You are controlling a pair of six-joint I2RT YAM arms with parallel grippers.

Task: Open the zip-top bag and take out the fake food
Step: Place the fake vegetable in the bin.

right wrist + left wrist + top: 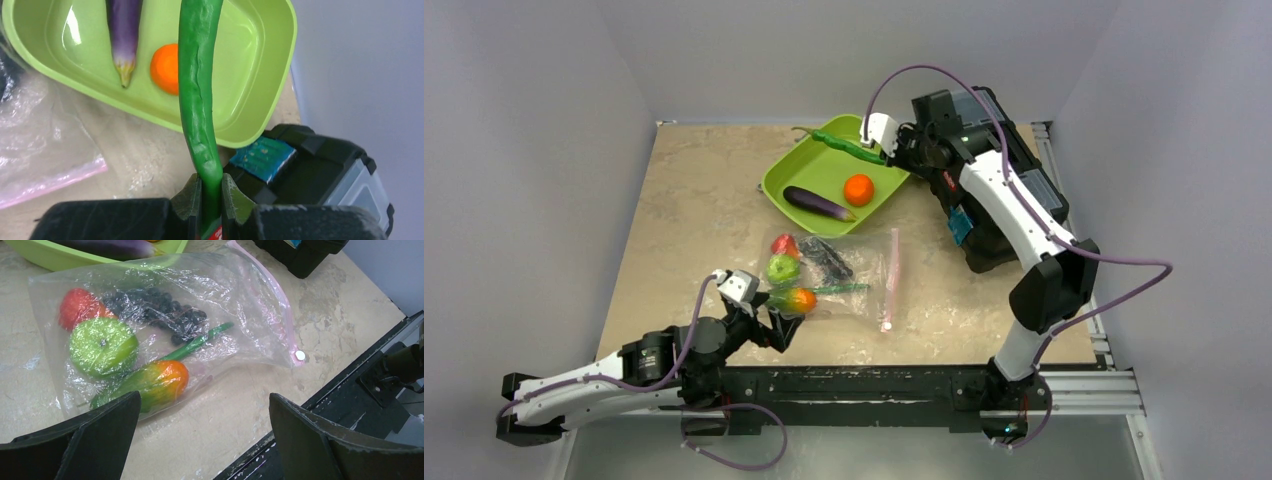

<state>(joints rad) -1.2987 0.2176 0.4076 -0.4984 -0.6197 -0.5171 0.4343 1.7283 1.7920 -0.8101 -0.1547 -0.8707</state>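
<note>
Top view, right arm: the right gripper [882,153] is closed on one end of the green pod [839,143], which is held above the far rim of the green tray [774,190].
Top view, tray: the eggplant [819,204] and the orange [859,189] are lying inside.
Top view, bag: the zip-top bag [864,275] is laid flat on the table [694,220] between the tray and the arm bases, with its pink zip strip [891,275] turned to the right.
Left wrist view, left gripper [205,405]: the jaws are spread wide and nothing is held; the bag's closed end lies just ahead.
Left wrist view, fake food in the bag: strawberry [77,307], lime [102,346], grapes [160,310], an orange-and-green fruit [155,382], and a thin green stalk [200,341].
Right wrist view, grip: the pod is pinched at its very end and stretches out over the tray.
Step judged in hand: the pod is being set in the tray.
Doing it well: the pod is best lowered close to the tray floor and laid along the bare strip beside the orange. Release is best withheld until no part overhangs the rim.
</note>
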